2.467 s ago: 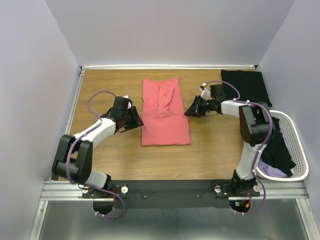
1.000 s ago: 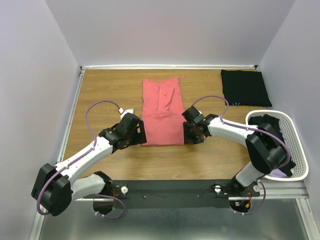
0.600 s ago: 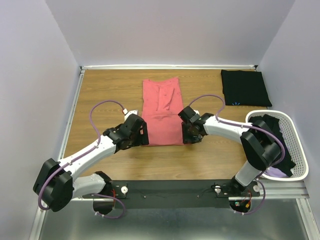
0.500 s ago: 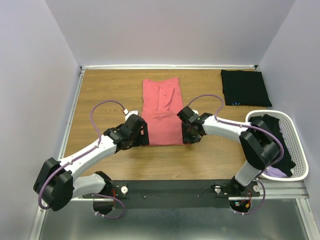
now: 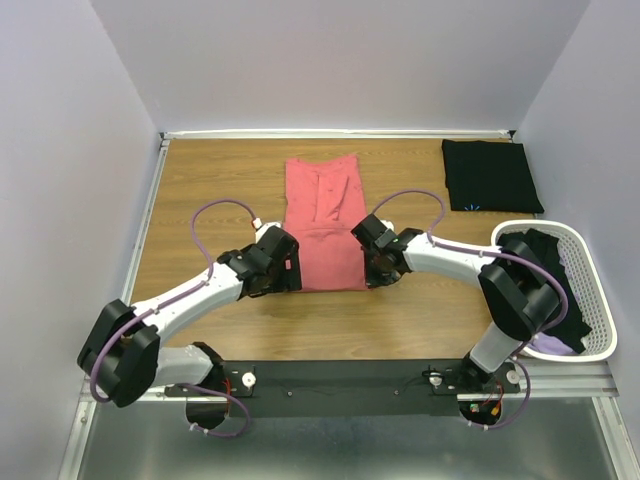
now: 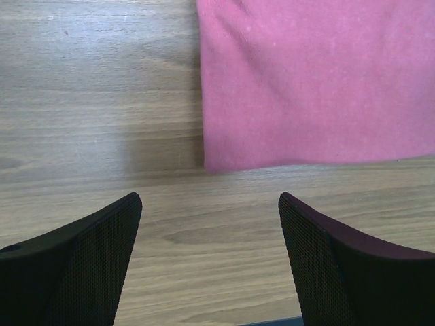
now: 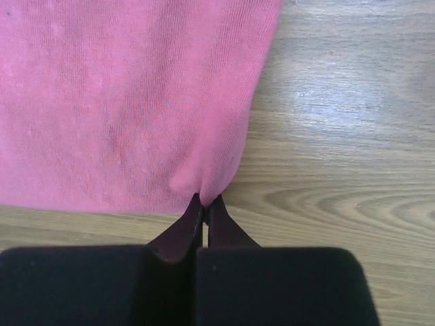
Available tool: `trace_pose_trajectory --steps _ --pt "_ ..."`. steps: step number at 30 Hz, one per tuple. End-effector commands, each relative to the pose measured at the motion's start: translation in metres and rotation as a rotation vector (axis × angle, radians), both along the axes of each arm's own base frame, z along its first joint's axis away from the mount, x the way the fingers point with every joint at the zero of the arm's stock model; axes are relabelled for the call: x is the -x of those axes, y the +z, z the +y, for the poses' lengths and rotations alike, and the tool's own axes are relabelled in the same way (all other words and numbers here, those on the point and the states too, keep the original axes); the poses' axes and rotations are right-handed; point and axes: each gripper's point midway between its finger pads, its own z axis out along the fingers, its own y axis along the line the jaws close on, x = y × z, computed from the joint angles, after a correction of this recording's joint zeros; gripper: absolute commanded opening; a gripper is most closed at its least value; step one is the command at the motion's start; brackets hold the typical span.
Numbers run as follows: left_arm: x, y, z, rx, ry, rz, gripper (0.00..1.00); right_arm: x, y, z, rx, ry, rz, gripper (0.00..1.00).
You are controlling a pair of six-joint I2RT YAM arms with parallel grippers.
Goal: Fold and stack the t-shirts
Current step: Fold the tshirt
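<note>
My right tool (image 7: 202,201) pinches the pink tee (image 5: 322,225) at its 5 o'clock corner on the desk (image 5: 200,190). My left tool (image 6: 209,202) stands wide at the 7 o'clock corner, ready to lift the hem for folding.

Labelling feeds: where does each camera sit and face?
Top external: above, behind the bases, looking down at the table; both arms show.
Left wrist: behind the left gripper, facing the pink tee's near-left corner; open fingers show.
Right wrist: behind the right gripper, facing the near-right corner; shut fingers pinch it.
Shared: the pink tee.
</note>
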Motion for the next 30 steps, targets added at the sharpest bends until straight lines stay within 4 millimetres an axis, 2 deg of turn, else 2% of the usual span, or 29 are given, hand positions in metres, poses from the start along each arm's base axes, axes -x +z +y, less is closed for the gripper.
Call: trace_pose_trajectory --steps 1,7,11,13,30 --pt "-0.008 0.003 -0.009 0.005 0.011 0.005 0.89 0.025 -0.029 -0.041 0.181 0.007 0.073 0.00" --pt "-0.013 -0.008 -0.015 -0.012 0.020 0.043 0.80 0.026 -0.028 -0.039 0.165 0.020 0.063 0.00" --pt "-0.016 -0.015 -0.016 -0.034 0.024 0.062 0.68 0.025 -0.027 -0.038 0.156 0.029 0.054 0.00" --pt "-0.017 -0.019 -0.017 -0.046 0.021 0.079 0.65 0.026 -0.027 -0.038 0.153 0.032 0.053 0.01" --pt "-0.011 -0.046 -0.018 -0.116 -0.006 0.164 0.64 0.025 -0.026 -0.034 0.136 0.046 0.052 0.01"
